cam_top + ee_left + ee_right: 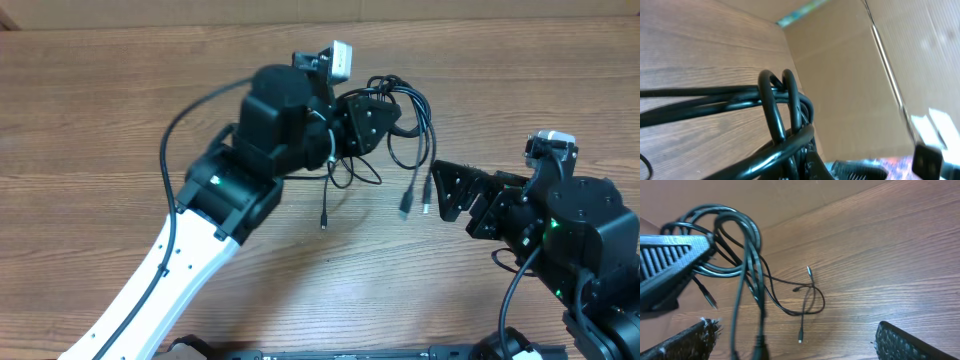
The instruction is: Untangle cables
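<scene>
Holding of the tangled cables [424,108] is done by the clenched left gripper [392,124], over the far middle of the desk [120,80].

Several loops are bunched together where the bundle is pinched, and two thicker strands are let down from it, their plug ends [405,205] being found just beside the right gripper [442,190]. That gripper is released, its fingers [685,340] spread wide and nothing grasped between them. A thinner cord [807,302] is laid in a loose loop on the wood below the bundle.
</scene>
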